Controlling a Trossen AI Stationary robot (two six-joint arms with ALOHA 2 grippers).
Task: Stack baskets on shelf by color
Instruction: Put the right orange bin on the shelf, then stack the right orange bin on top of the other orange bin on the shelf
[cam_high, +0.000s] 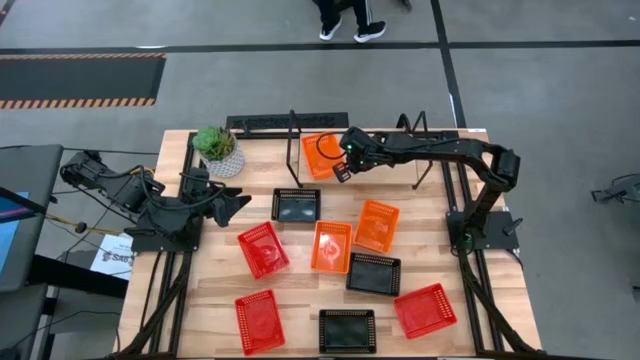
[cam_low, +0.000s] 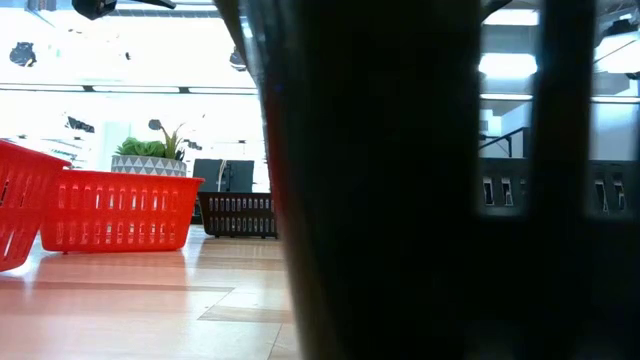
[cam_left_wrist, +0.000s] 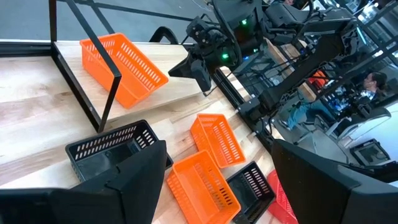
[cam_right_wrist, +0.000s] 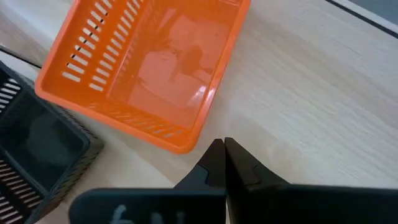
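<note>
One orange basket (cam_high: 320, 155) was seen lying on the shelf (cam_high: 300, 127) at the back of the table, flat but turned askew, with the right gripper (cam_high: 343, 170) just beside its near rim, its fingers pressed together and holding nothing. The left gripper (cam_high: 236, 203) was kept spread wide near the plant pot (cam_high: 219, 150), empty, close to a black basket (cam_high: 296, 204). The remaining baskets were scattered over the tabletop (cam_high: 210, 290), two orange ones (cam_high: 332, 246) lying side by side. It was judged that the skewed basket could be nudged off the board by the closed fingers, and that later orange baskets might not nest if it stayed skewed; how firmly it was seated could not quite be made out.
</note>
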